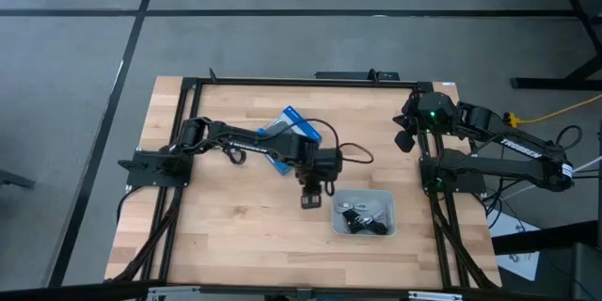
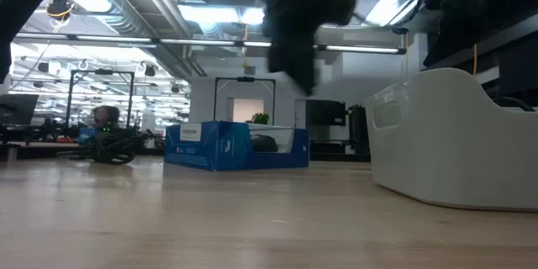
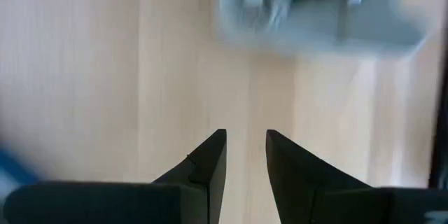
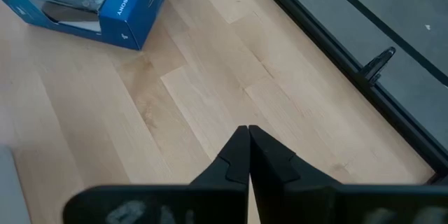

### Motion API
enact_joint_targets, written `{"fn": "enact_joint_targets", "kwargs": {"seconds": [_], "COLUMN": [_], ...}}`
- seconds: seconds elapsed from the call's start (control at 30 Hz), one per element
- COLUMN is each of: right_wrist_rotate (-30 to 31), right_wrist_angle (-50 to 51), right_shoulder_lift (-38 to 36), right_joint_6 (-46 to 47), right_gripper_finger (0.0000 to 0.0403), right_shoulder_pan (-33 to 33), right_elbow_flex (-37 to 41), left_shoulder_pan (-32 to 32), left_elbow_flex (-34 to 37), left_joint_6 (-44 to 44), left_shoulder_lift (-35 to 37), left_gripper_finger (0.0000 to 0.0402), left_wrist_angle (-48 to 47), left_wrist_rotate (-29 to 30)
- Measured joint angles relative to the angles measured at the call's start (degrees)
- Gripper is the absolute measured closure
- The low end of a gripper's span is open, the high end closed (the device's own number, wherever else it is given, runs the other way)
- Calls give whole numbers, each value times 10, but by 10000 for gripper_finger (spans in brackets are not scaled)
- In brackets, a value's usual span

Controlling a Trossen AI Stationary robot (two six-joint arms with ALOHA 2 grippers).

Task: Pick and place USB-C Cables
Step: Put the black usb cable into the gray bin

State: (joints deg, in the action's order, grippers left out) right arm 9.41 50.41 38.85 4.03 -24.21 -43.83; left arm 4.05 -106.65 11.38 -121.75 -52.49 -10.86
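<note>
Centre frame, the left gripper [image 1: 311, 199] hovers, jaws narrowly parted and empty, beside the tray [image 1: 363, 195] of cables [image 1: 362, 220]; these look light and floppy, best pinched mid-bundle.

High view looks straight down; low view sits at tabletop level — both share the blue box [image 1: 287, 124], toward 12 o'clock, with the right wrist view.

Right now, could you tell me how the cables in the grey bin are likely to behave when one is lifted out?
The USB-C cables lie tangled in the grey bin, so lifting one may drag a neighbour along. They look thin and coiled, so probably floppy and light. The left end effector, slightly open beside the bin, may find them slippery.
</note>
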Motion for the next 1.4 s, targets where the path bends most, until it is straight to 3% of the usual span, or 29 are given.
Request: {"fn": "enact_joint_targets", "kwargs": {"seconds": [0.57, 0.77, 0.93, 1.17, 1.4], "right_wrist_rotate": [0, 0, -1, -1, 0], "right_wrist_angle": [0, 0, 1, 1, 1], "right_shoulder_lift": [0, 0, 0, 0, 0], "right_joint_6": [0, 0, 0, 0, 1], "right_gripper_finger": [395, 395, 395, 395, 395], "right_shoulder_pan": [0, 0, 0, 0, 0], "right_elbow_flex": [0, 0, 0, 0, 0], "left_shoulder_pan": [16, 16, 15, 0, -42], "left_elbow_flex": [0, 8, 46, 153, 296], "left_joint_6": [90, 92, 111, 193, 260], "left_shoulder_lift": [4, 27, 91, 217, 321], "left_gripper_finger": [310, 318, 339, 360, 369], "left_wrist_angle": [-373, -374, -375, -368, -298], "left_wrist_rotate": [103, 117, 165, 257, 299]}}
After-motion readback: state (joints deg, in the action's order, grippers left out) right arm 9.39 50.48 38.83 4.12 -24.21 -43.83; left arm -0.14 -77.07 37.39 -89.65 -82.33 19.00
